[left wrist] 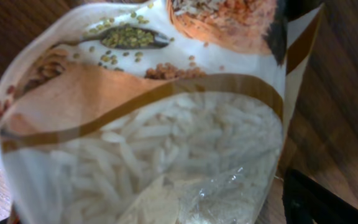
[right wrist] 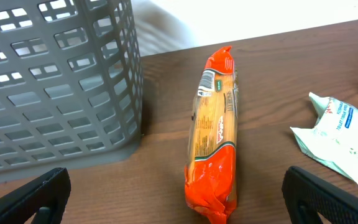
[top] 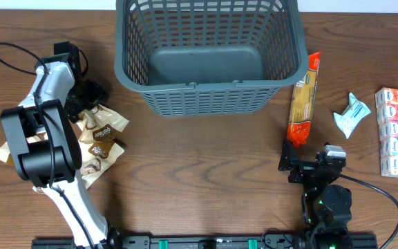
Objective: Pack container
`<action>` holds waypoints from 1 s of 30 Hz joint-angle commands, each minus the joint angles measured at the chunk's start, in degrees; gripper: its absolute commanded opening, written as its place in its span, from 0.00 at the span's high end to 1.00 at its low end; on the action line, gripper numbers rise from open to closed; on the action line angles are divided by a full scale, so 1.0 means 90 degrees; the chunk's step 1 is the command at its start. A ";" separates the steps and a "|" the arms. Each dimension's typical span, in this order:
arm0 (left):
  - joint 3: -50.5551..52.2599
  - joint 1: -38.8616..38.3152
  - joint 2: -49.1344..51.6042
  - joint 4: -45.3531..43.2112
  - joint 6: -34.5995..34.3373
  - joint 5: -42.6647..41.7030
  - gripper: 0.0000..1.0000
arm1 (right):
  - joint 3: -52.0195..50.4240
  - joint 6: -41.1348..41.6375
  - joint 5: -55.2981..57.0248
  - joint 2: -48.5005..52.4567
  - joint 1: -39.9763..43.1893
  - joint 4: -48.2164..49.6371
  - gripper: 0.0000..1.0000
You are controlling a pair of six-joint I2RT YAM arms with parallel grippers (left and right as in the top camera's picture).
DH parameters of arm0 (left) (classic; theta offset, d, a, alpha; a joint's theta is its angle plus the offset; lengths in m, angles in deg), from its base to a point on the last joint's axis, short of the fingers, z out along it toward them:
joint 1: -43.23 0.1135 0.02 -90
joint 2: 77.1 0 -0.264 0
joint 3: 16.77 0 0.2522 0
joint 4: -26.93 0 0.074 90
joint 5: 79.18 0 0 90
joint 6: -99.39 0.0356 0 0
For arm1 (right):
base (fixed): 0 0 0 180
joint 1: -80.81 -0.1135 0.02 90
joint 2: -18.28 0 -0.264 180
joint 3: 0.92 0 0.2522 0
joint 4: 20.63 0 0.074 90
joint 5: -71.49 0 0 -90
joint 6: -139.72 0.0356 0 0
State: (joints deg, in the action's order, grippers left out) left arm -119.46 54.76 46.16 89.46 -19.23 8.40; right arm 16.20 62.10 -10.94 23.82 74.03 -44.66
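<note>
The container [top: 209, 97], a big dark grey slotted basket, stands at the back middle with nothing inside; its side wall [right wrist: 55, 81] fills the left of the right wrist view. My left gripper [top: 83, 102] hangs low over a heap of brown and white packets [top: 106, 131]. A clear rice packet [left wrist: 148, 143] fills the left wrist view, lying between the wide jaws of the left gripper [left wrist: 160, 214]; one dark finger [left wrist: 322, 199] shows just clear of the packet's edge. My right gripper [top: 294, 162] [right wrist: 179, 208] stands open, facing the end of an orange spaghetti packet [top: 305, 100] [right wrist: 215, 149].
A pale green tissue packet [top: 352, 114] [right wrist: 334, 134] lies right of the spaghetti. A row of tissue packs [top: 395, 131] sits at the far right edge. A black cable [top: 12, 59] loops at the far left.
</note>
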 commanded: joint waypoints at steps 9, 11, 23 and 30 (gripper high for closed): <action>-0.0024 0.0010 0.0272 -0.0002 -0.0119 -0.0194 0.94 | -0.0027 -0.0095 0.0114 0.0012 -0.0041 0.0000 0.01; -0.0024 0.0010 0.0272 0.0000 -0.0114 -0.0199 0.94 | -0.0027 -0.0095 0.0112 0.0012 -0.0041 0.0000 0.01; -0.0027 0.0002 0.0151 0.0051 0.0233 -0.0401 0.94 | -0.0027 -0.0097 0.0114 0.0012 -0.0041 0.0002 0.01; -0.0027 0.0002 -0.0784 0.0165 0.0471 -0.0471 0.94 | -0.0027 -0.0095 0.0114 0.0012 -0.0041 0.0002 0.01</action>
State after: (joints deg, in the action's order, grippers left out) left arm -119.83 54.80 44.70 90.42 -17.09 5.58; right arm 16.20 62.10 -10.94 23.82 74.03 -44.66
